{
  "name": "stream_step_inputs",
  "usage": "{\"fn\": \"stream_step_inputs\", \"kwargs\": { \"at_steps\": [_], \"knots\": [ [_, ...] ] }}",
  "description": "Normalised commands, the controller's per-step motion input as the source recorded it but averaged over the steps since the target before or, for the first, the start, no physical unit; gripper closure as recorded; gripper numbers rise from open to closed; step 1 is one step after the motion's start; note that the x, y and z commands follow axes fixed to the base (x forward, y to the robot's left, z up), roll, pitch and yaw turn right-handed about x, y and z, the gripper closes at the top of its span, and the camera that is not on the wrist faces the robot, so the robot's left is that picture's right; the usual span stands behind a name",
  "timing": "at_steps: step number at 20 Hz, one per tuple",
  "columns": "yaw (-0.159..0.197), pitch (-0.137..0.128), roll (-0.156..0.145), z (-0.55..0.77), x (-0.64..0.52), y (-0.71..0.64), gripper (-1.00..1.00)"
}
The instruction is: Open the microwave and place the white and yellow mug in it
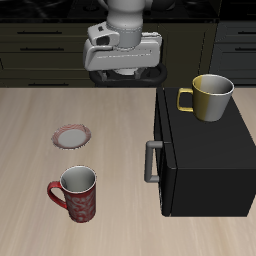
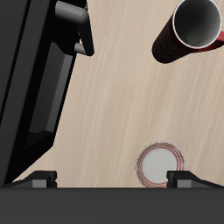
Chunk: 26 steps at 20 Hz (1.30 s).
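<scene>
The black microwave (image 1: 205,160) stands on the table with its door shut and its grey bar handle (image 1: 152,162) facing the middle of the table. The white and yellow mug (image 1: 212,97) stands upright on top of the microwave, near its back edge. My gripper (image 1: 122,76) hangs high above the back of the table, apart from both, open and holding nothing. The wrist view shows the microwave's door (image 2: 31,79), its handle (image 2: 77,26), and my gripper (image 2: 112,180) with its two fingertips (image 2: 42,179) wide apart. The mug is out of that view.
A red patterned mug (image 1: 76,192) (image 2: 194,31) stands upright near the table's front edge. A small round plate with a reddish rim (image 1: 72,135) (image 2: 158,164) lies farther back, to the left of my gripper. Dark cabinets line the wall behind the table.
</scene>
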Motion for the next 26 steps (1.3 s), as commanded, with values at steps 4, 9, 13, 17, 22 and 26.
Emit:
{"fn": "stream_step_inputs", "kwargs": {
  "at_steps": [4, 9, 13, 17, 22, 26],
  "knots": [
    [0.016, -0.004, -0.022, 0.03, 0.19, -0.05, -1.00],
    [0.075, 0.003, -0.019, 0.03, 0.34, -0.01, -1.00],
    [0.023, 0.010, 0.013, 0.05, 0.26, -0.05, -1.00],
    [0.016, 0.013, -0.029, 0.04, 0.38, -0.17, -1.00],
    [0.011, 0.020, -0.009, -0.01, 0.31, -0.11, -1.00],
    [0.077, 0.017, 0.025, -0.08, 0.28, 0.09, -1.00]
  ]
}}
